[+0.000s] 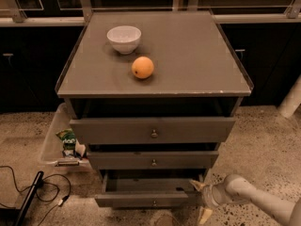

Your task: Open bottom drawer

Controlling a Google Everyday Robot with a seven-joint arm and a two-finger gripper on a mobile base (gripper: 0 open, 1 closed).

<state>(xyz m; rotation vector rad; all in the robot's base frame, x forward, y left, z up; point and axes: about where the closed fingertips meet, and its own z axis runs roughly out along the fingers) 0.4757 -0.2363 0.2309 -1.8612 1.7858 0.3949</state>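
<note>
Bottom drawer [131, 200] partway out. Gripper [201, 200] low at its right end; released. Next: straight pull to near side, w/ firm hold.

white bowl [124, 37] | orange [142, 67] near it | clear bin [49, 142], snack packet [68, 138] inside

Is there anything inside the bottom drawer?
The bottom drawer stands part open. The visible strip of its inside is dark, and no contents show there. Its rear is covered by the middle drawer. The gripper is at the drawer front's right end.
</note>
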